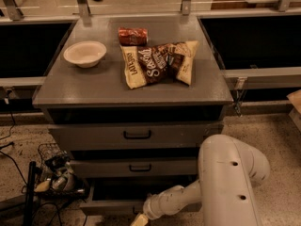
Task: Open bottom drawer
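Note:
The bottom drawer (106, 206) is the lowest of three grey fronts on the cabinet. It stands out a little from the cabinet, with a dark gap (122, 190) above its front. My gripper (139, 219) is at the drawer's front centre, at the bottom edge of the camera view, and it covers the spot where the handle is. My white arm (230, 178) reaches in from the lower right. The gripper's tip is cut off by the frame edge.
Above are the middle drawer (140, 167) and top drawer (137, 135), both with black handles. On the cabinet top lie a white bowl (84, 53), a chip bag (157, 62) and a red can (132, 36). A wire basket with cables (56, 173) sits on the floor at left.

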Controlling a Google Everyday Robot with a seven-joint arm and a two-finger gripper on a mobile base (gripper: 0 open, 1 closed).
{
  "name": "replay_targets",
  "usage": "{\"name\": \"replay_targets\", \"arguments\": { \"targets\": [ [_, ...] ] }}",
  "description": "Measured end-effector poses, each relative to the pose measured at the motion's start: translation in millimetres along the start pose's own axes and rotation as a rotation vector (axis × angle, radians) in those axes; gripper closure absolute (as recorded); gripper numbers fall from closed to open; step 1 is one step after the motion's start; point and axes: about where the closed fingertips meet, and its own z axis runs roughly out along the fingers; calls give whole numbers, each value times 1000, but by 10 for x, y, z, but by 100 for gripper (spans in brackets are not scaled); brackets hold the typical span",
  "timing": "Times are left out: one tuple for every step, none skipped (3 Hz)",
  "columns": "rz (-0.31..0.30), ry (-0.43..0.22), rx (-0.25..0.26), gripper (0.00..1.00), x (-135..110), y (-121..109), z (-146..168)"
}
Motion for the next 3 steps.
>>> {"name": "replay_targets", "arguments": {
  "targets": [
    [0, 1, -34, 0, 208, 231, -49],
    [7, 6, -44, 0, 258, 267, -23],
    [9, 12, -55, 0, 374, 345, -62]
  ]
}}
